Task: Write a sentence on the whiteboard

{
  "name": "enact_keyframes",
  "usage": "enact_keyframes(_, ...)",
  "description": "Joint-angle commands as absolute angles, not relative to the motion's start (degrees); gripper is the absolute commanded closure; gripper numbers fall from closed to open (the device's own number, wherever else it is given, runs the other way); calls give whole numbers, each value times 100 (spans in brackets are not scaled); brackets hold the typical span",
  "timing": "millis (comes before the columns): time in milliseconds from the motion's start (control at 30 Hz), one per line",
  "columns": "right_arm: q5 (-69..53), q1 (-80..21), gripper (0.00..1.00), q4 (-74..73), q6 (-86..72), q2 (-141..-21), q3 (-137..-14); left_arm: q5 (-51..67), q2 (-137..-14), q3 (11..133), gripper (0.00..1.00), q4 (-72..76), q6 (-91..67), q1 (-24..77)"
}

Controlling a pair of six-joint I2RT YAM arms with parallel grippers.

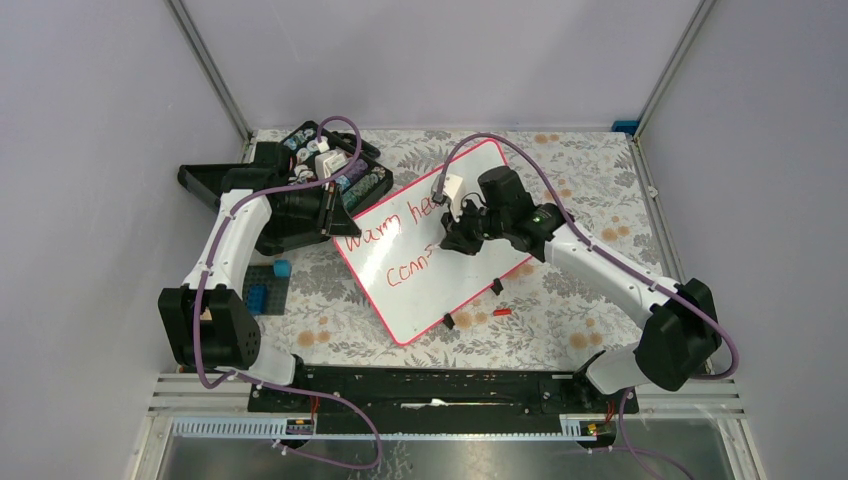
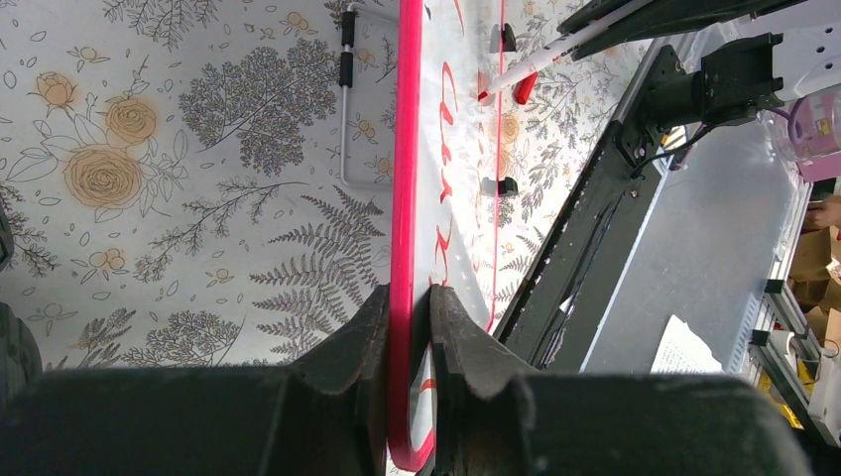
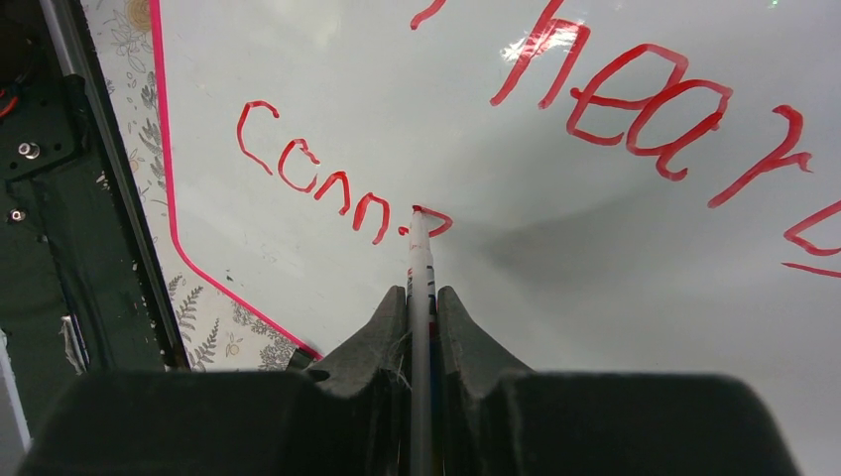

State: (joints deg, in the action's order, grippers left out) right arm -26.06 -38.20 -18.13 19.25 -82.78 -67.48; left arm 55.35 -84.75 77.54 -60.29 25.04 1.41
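Left gripper (image 2: 409,307) clamps the pink-rimmed flat white whiteboard (image 1: 440,290), frame centre; right gripper (image 3: 421,297) pinches a thin white marker (image 3: 420,248), tip on the red handwritten sentence (image 3: 337,183).

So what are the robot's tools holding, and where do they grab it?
The right tool pinches a marker by its barrel. The left tool clamps the whiteboard by its pink rim.

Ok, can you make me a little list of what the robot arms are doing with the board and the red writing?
left end effector: shut on the whiteboard rim
right end effector: shut on the marker
marker tip: at the unfinished letter
sentence: "Warm hear..." above, "conn" and a started letter below
red cap: on the table beside the board
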Motion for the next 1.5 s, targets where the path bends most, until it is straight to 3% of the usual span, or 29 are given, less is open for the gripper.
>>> enact_keyframes(0,-2489,-3868,100,-1662,1986,-8210,-6583,5145,-8622,7659,100,-6009,2821,290)
enact_keyframes(600,-2264,-3830,100,-1719,2117,-7913,-6214,5149,-8631,7655,100,-6005,2821,290)
enact_keyframes(1467,-2565,-3320,100,-1944,1978,-7754,-6698,5147,-8627,7669,100,-6011,2792,318)
